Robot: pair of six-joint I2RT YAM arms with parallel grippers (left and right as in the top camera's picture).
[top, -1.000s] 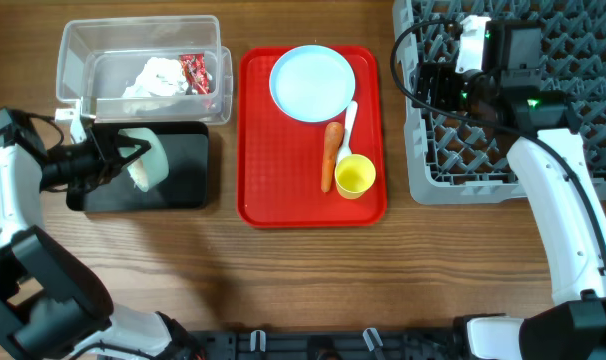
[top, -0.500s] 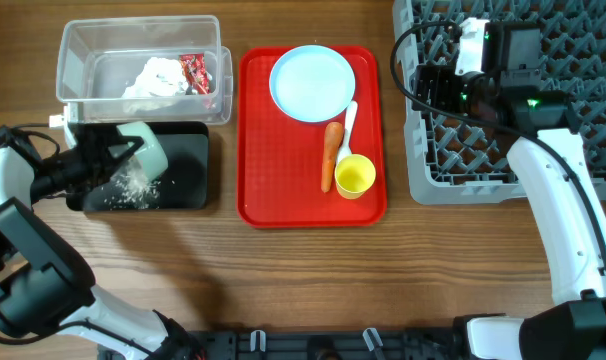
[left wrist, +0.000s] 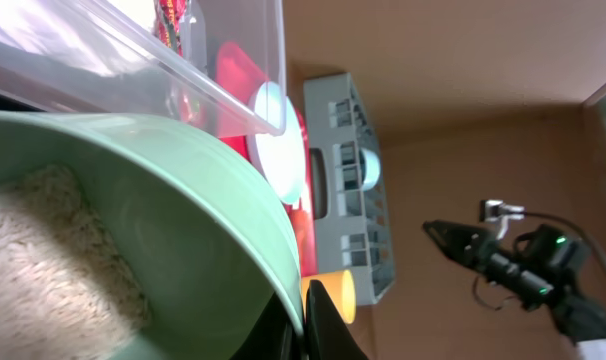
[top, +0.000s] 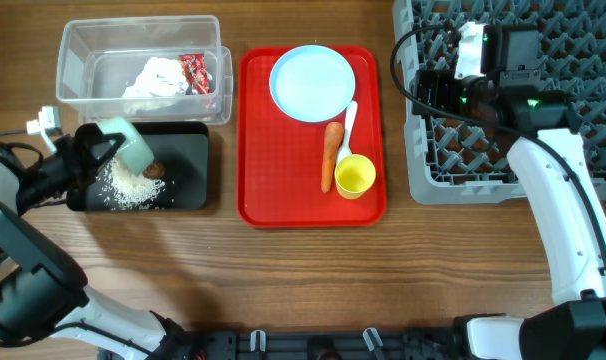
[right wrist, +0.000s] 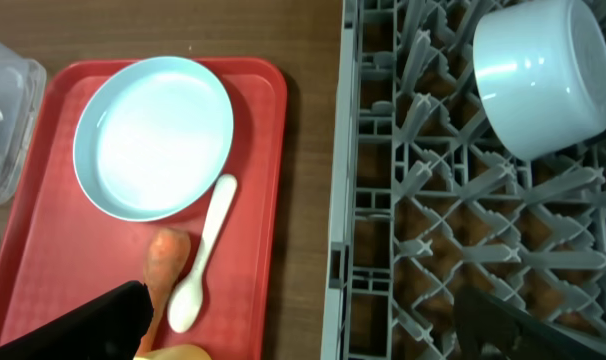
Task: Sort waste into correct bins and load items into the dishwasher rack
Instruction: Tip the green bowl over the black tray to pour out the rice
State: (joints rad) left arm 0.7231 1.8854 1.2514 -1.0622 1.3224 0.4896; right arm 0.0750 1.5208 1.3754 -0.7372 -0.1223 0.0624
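Left claw [top: 99, 150] pinching tipped bowl [top: 130, 146] rim, rice [top: 129, 188] below on black tray [top: 189, 168], right claw [right wrist: 301, 300] seemingly spread

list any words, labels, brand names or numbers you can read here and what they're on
No text is readable in any view.
red snack wrapper in the clear tub: any print is too small and blurred to read.
bowl, plate, yellow cup, dishwasher rack: no markings visible.
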